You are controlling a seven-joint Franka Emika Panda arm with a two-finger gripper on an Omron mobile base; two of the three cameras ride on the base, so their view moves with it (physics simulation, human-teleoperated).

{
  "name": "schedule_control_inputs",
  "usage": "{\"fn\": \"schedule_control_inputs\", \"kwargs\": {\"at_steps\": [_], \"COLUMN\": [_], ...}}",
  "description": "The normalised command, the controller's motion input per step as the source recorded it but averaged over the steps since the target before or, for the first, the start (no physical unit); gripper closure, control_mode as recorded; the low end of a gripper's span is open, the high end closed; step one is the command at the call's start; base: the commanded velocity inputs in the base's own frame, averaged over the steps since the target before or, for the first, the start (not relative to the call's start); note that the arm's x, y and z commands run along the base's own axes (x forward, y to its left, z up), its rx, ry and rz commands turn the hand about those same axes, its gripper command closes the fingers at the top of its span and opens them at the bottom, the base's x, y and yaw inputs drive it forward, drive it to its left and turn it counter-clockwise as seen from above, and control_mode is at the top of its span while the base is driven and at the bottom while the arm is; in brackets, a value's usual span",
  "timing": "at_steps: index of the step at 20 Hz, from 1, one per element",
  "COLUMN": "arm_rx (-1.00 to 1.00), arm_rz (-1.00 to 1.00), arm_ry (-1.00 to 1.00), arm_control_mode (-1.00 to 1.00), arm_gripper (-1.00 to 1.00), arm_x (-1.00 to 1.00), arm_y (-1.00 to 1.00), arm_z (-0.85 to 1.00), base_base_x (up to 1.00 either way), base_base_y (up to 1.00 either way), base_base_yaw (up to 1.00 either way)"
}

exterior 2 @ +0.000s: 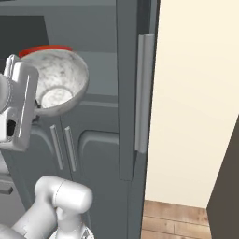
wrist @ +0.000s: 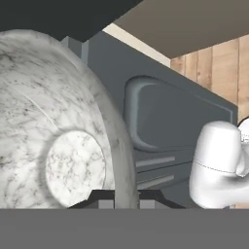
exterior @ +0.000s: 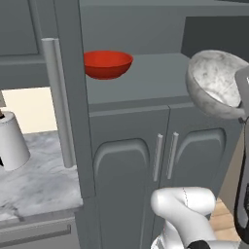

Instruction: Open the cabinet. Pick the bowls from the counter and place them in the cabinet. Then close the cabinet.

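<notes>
Marbled white-grey bowl [exterior: 214, 82] is pinched by its rim in the end effector [wrist: 127, 197], tipped on edge at the open cabinet [exterior: 146, 82] front, likely to clear the shelf lip. The red bowl [exterior: 107, 63] already sits far left on the shelf.

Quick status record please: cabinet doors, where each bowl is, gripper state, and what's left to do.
cabinet doors: both swung open, left door, right door
red bowl: upright on the grey shelf inside the cabinet, toward its left
marbled bowl: tilted on its side, held at the rim in front of the shelf's right part, not yet set down
gripper: shut on the marbled bowl's rim
counter: bears a paper-towel roll
remaining: set the marbled bowl on the shelf, release, close both doors
</notes>
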Motion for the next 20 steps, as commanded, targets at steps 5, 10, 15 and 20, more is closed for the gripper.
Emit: {"fn": "schedule_control_inputs", "kwargs": {"at_steps": [5, 10, 15, 20], "arm_rx": [0.0, -0.01, -0.06, -0.08], "arm_rz": [0.16, 0.11, 0.02, 0.0], "arm_ry": [0.0, -0.02, -0.07, -0.08], "arm_control_mode": [-1.0, -1.0, -1.0, -1.0], "arm_gripper": [1.0, 1.0, 1.0, 1.0], "arm_x": [0.42, 0.5, 0.59, 0.62], "arm_y": [-0.25, -0.06, 0.0, 0.0], "arm_z": [0.1, 0.02, 0.0, 0.0], "base_base_x": [0.0, 0.0, 0.0, 0.0], "base_base_y": [0.0, 0.0, 0.0, 0.0], "base_base_yaw": [0.0, 0.0, 0.0, 0.0]}}
